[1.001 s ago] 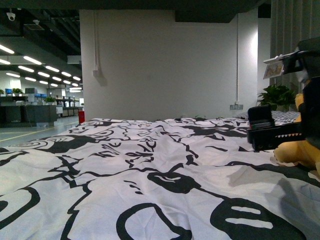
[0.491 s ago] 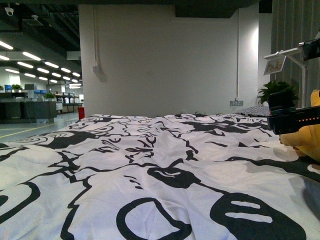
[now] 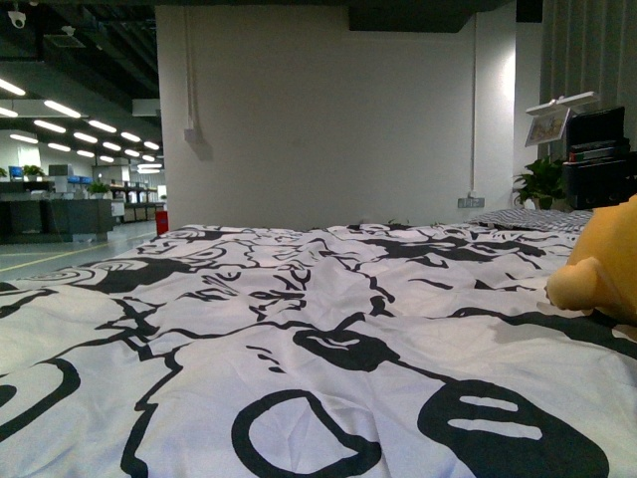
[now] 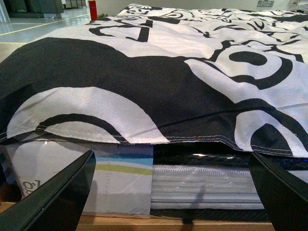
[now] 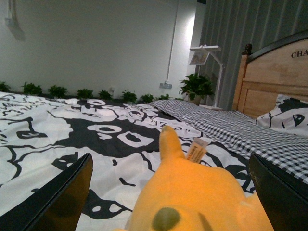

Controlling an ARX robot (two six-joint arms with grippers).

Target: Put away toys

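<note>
The orange-yellow plush toy (image 3: pixel 604 264) lies on the black-and-white bedsheet (image 3: pixel 299 329) at the right edge of the front view. In the right wrist view the plush (image 5: pixel 192 202) fills the space below and between my right gripper's open fingers, with its ear and a label pointing away. My right gripper (image 5: pixel 169 161) is open and hovers close over the plush, apart from it. A black part of the right arm (image 3: pixel 602 159) shows above the plush. My left gripper (image 4: pixel 173 154) is open and empty, low beside the bed's edge.
The sheet (image 4: pixel 144 72) hangs over the wrapped mattress (image 4: pixel 202 185) on a wooden bed frame (image 4: pixel 144 224). A wooden headboard (image 5: pixel 272 72), a patterned pillow (image 5: pixel 288 115), a checked blanket (image 5: pixel 231 127), a white lamp (image 5: pixel 206 53) and a plant (image 5: pixel 195 86) lie beyond the plush.
The black right arm has moved right and up in the front view, from in front of the plush to above it. More of the plush shows now.
</note>
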